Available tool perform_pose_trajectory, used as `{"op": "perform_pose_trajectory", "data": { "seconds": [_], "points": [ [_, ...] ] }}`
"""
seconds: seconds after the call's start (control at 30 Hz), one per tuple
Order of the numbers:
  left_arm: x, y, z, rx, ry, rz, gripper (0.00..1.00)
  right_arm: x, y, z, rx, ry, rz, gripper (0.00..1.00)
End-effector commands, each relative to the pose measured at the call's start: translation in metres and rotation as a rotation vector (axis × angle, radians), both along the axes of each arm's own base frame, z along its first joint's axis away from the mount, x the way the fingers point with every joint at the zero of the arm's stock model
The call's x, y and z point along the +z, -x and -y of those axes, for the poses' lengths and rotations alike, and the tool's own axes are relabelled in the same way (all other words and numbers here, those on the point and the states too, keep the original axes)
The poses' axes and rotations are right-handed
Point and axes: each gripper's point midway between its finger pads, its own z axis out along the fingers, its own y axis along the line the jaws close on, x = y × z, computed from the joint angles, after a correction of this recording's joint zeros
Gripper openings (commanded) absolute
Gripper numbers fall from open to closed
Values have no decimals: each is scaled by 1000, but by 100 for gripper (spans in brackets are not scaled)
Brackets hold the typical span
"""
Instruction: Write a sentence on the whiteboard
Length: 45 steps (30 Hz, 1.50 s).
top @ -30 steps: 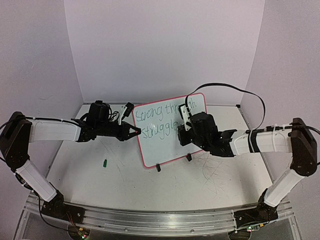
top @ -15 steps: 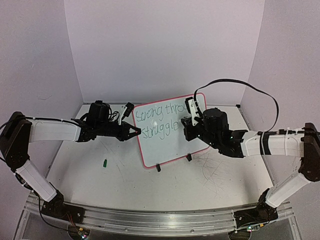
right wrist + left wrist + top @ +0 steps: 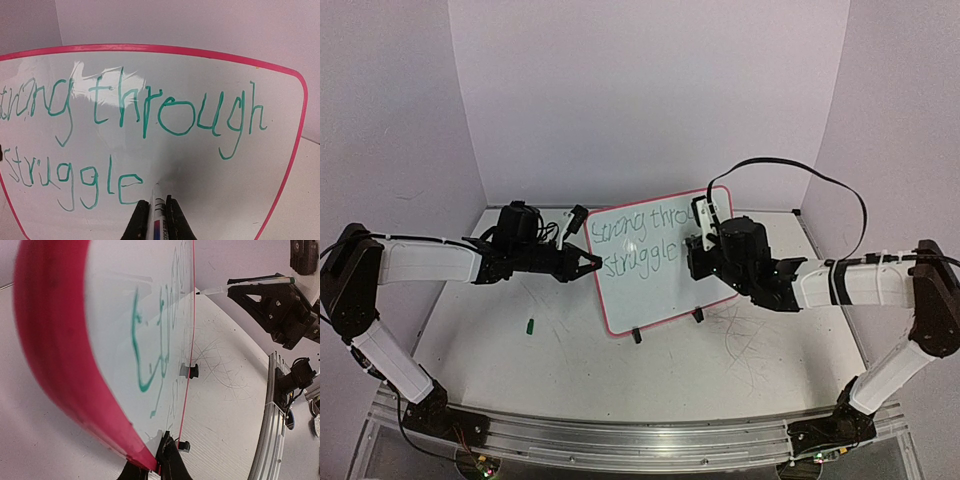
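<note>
Scuffed white table point(image 3: 520, 370); left fingers point(image 3: 172, 467) clamp whiteboard point(image 3: 650, 295) rim, right fingers point(image 3: 137, 222) pinch marker point(image 3: 157, 210) after "struggle" (final "s" due): light, even pressure.

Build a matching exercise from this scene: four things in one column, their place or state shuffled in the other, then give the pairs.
1 whiteboard
2 sentence
3 marker
4 small green piece

A lying loose on the table
B clamped in the right tool
C written in green, two lines
D gripped at its edge by the left tool

Pairs: 1-D, 2-C, 3-B, 4-A
</note>
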Motion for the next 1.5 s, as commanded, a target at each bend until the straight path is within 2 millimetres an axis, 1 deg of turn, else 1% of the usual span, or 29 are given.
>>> {"op": "perform_pose_trajectory", "data": {
  "seconds": [0.0, 0.43, 0.63, 0.9, 1.07, 1.27, 1.47],
  "points": [
    [-28, -30, -30, 147, -184, 71, 0, 21, -12, -1, -44, -43, 44, 0],
    [-30, -29, -31, 147, -188, 68, 0, 16, -18, -5, -55, -27, 39, 0],
    [-30, -29, -31, 149, -191, 70, 0, 12, -15, -12, -14, -18, 22, 0],
    [-30, -29, -31, 150, -190, 71, 0, 1, -8, -12, 8, -11, -18, 0],
    [-29, -29, -31, 150, -190, 73, 0, -7, -5, -8, 5, 1, -36, 0],
    [-29, -29, -31, 150, -189, 71, 0, -9, -6, 5, -62, 20, -36, 0],
    [-29, -29, -31, 150, -189, 72, 0, -12, -7, 10, -83, 28, -42, 0]
  ]
}}
